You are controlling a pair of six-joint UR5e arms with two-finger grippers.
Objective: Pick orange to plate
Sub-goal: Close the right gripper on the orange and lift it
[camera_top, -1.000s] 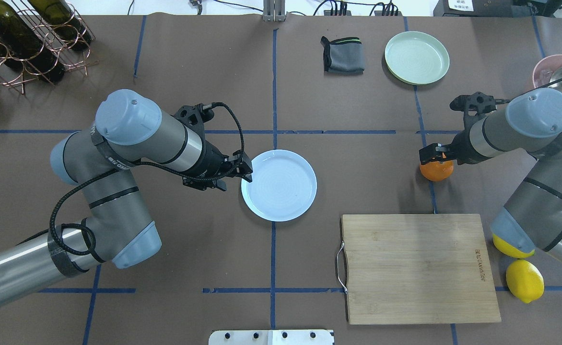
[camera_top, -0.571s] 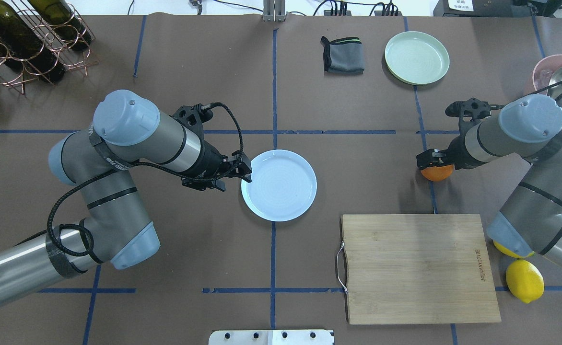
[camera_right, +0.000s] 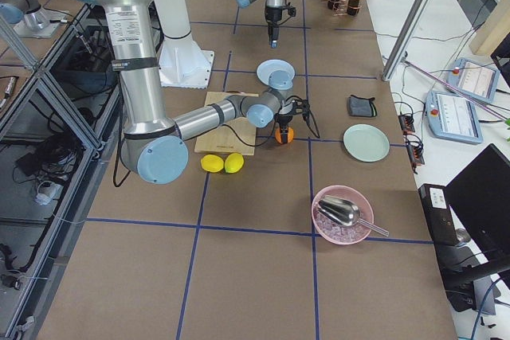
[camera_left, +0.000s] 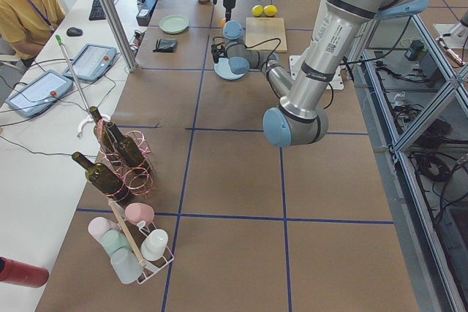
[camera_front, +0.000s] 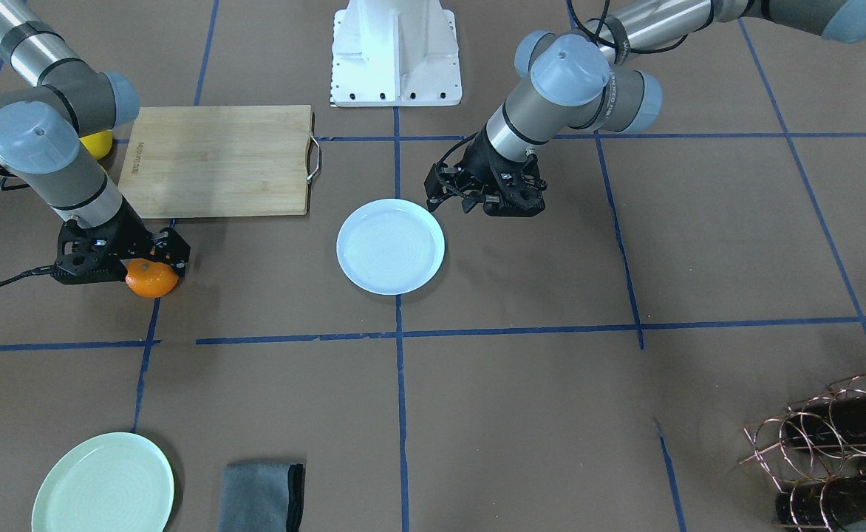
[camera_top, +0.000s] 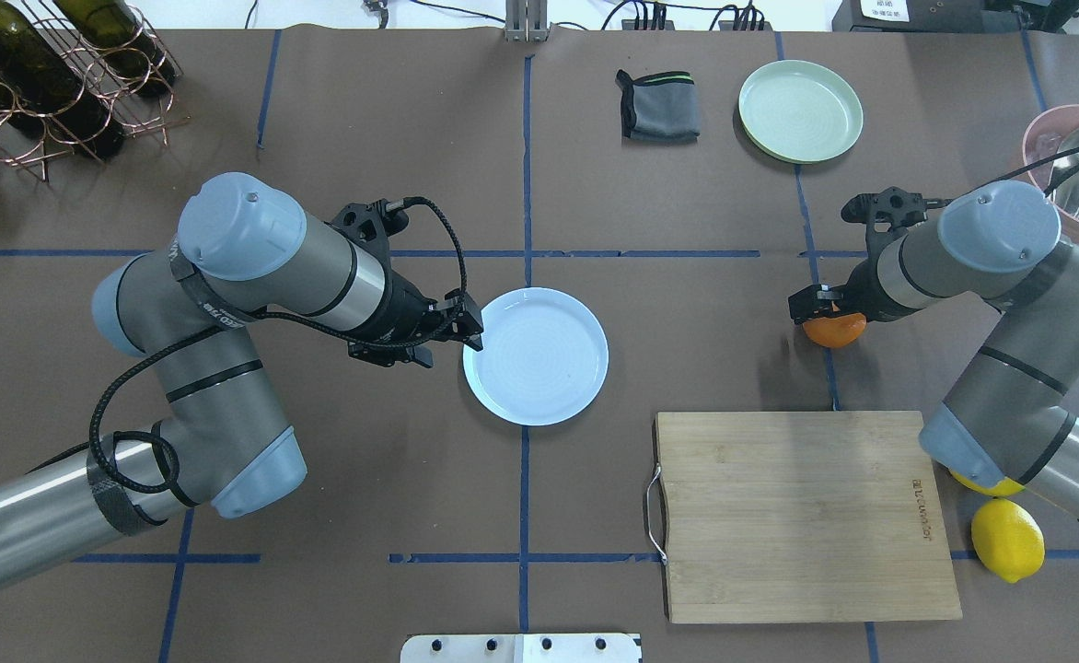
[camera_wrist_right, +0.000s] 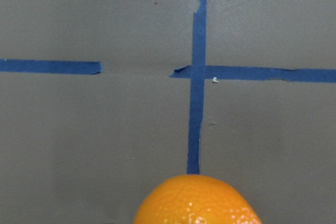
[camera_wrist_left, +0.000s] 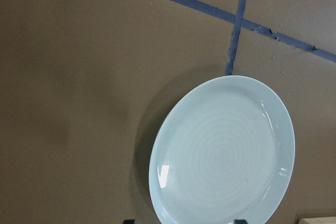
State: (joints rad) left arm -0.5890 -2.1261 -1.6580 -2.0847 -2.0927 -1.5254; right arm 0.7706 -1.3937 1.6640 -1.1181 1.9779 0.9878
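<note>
Between orange and plate: bare brown surface (camera_top: 705,331) runs from the orange (camera_top: 836,331) to the plate (camera_top: 536,355), wide enough for a tool to pass.
Robot's side of that stretch: a cutting board (camera_top: 802,516) lies flat and low, its wire handle toward the plate.
Plate's left rim: the left tool (camera_top: 457,343), fingers apart, hangs here with its arm behind it.
Plate's right and far rims: open.
Far side: a folded cloth (camera_top: 657,106) and a green plate (camera_top: 800,110), well apart from the route.
Over the orange: the right tool (camera_top: 823,311) covers its top.
</note>
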